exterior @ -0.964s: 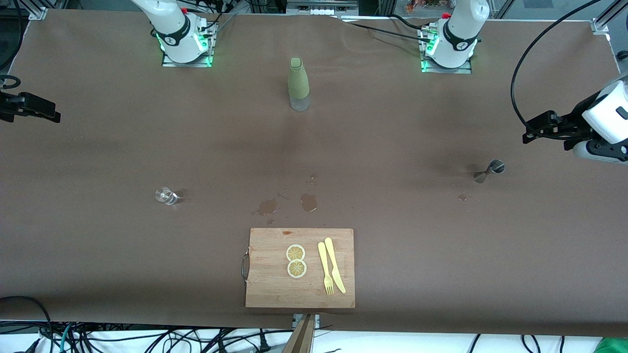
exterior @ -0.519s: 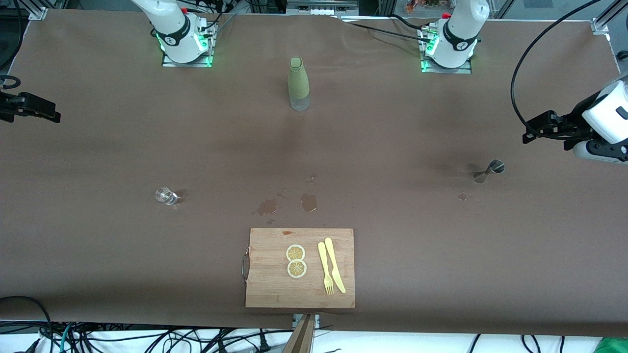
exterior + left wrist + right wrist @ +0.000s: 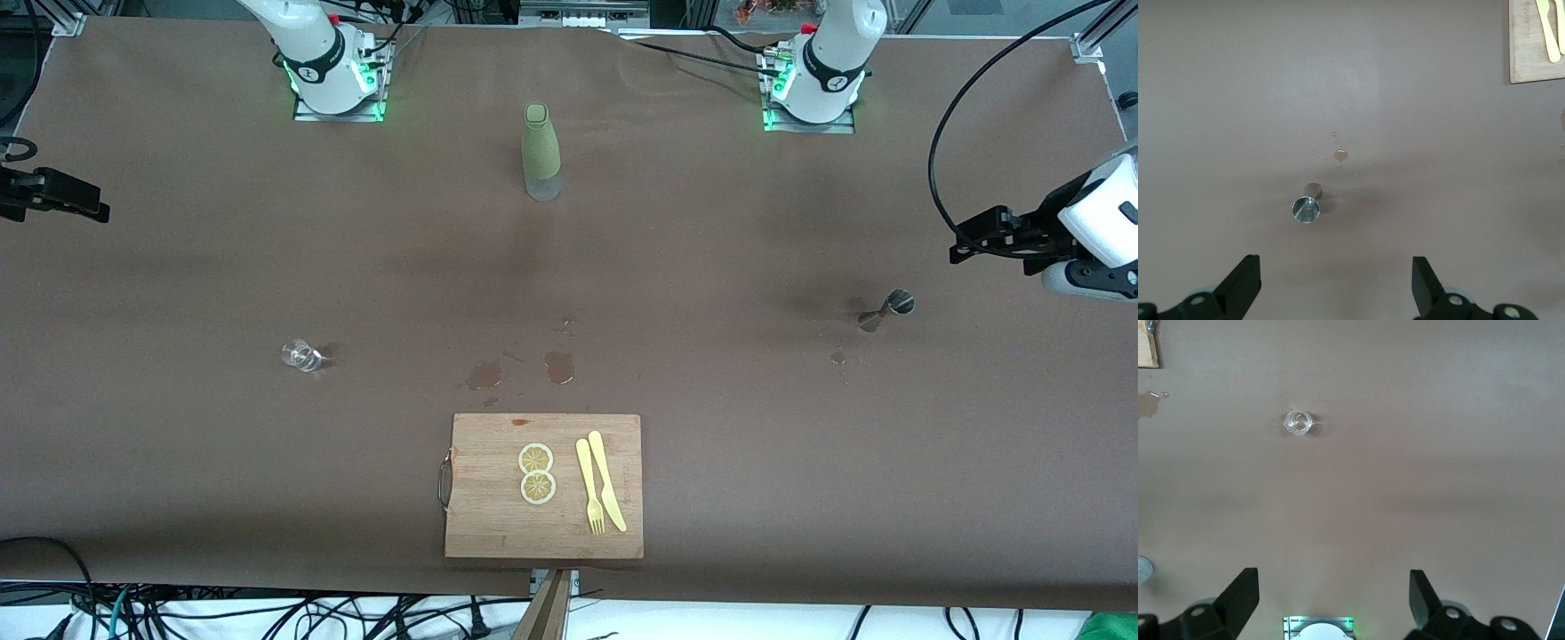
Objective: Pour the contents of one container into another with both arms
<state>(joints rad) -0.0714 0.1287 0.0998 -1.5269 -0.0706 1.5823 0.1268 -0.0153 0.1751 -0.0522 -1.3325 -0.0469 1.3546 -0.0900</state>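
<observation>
The small silver jigger stands on the brown table toward the left arm's end, and it shows from above in the left wrist view. The tiny clear glass stands toward the right arm's end; the right wrist view has it as well. My left gripper hangs open, high over the table's edge beside the jigger, its jaws wide apart with nothing between them. My right gripper hangs open and high at the other end, also holding nothing.
An olive-green sleeved bottle stands between the two arm bases. A wooden cutting board near the front edge carries two lemon slices, a yellow fork and a knife. Wet patches lie just above the board.
The left arm's hand has drifted slightly toward its end of the table. The right gripper has hardly moved. Jigger and glass stay where they were.
</observation>
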